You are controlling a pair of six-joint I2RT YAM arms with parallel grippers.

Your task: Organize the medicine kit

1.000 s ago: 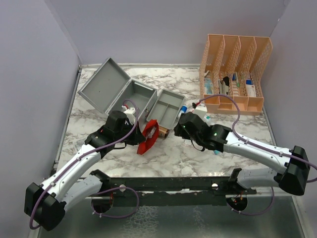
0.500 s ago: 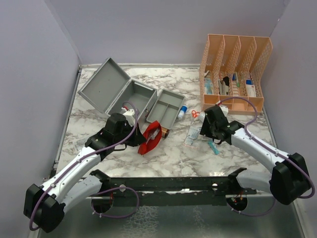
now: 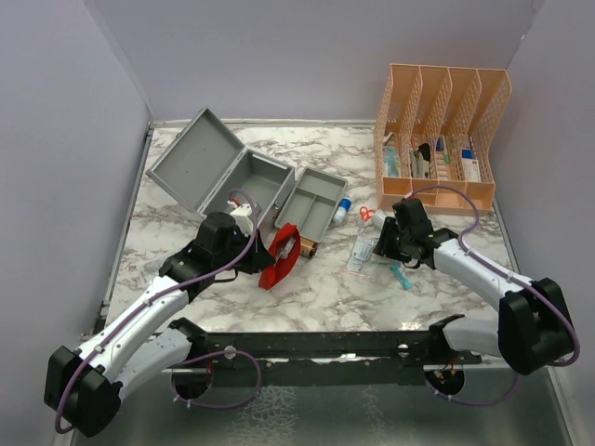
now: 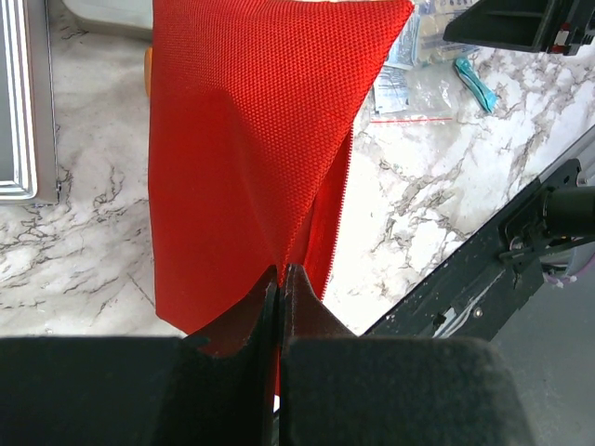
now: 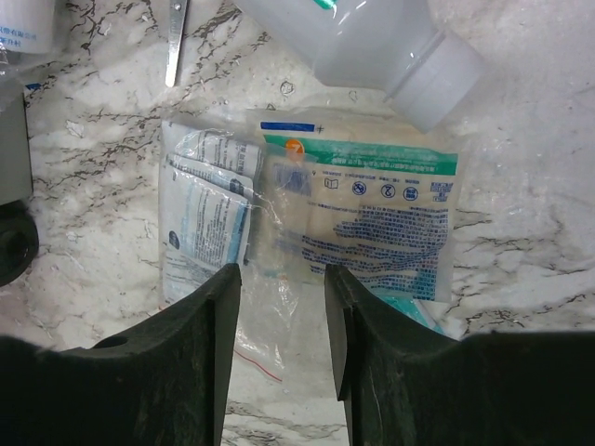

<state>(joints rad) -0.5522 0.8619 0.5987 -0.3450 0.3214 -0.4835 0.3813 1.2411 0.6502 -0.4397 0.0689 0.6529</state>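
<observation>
The medicine kit (image 3: pixel 232 172), a grey case, stands open at the back left with its lid tipped back. Its grey divided tray (image 3: pixel 314 203) lies beside it on the marble. My left gripper (image 4: pixel 281 271) is shut on an edge of the red pouch (image 4: pixel 251 139), which hangs off the table in front of the tray (image 3: pixel 282 255). My right gripper (image 5: pixel 284 269) is open, its fingers either side of a clear zip bag of packets (image 5: pixel 307 209) lying flat. In the top view this gripper (image 3: pixel 386 246) sits over those packets (image 3: pixel 363 249).
A peach slotted organizer (image 3: pixel 442 139) with boxes stands at the back right. A white bottle (image 5: pixel 372 42) and small scissors (image 5: pixel 175 28) lie just beyond the packets. A teal item (image 3: pixel 402 275) lies to their right. A brown object (image 3: pixel 308 248) rests by the pouch.
My right arm has swung from beside the tray rightward and settled over the packets, its jaws narrowing somewhat. The left gripper keeps hold of the red pouch, barely moving.
</observation>
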